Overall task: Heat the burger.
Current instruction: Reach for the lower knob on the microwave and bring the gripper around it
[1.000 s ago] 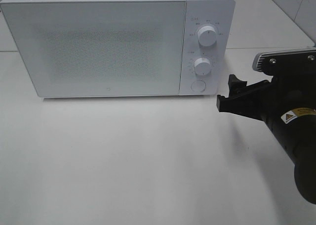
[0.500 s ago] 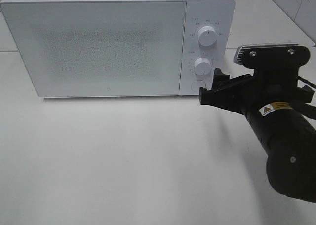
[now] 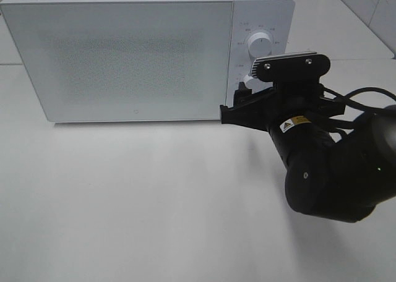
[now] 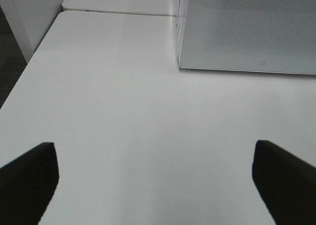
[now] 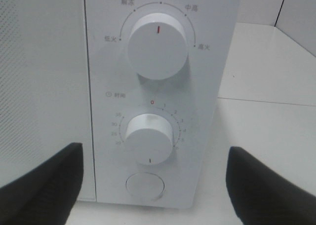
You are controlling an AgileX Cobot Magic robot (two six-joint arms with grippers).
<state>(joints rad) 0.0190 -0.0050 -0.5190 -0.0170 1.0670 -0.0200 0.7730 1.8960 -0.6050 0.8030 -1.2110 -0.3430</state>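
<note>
So, we see the R gripper (image 3: 234, 107) spread wide, holding nothing, mid-right of the frame, facing the microwave's (image 3: 133, 56) lower knob (image 5: 148, 138). L gripper (image 4: 155, 170) also released, above the surface (image 4: 123, 101). Where the burger sits we can't tell.

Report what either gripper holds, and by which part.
Nothing is held. The right gripper is open, its black fingers spread before the white microwave and its dial panel; the left gripper is open over the white table.
</note>
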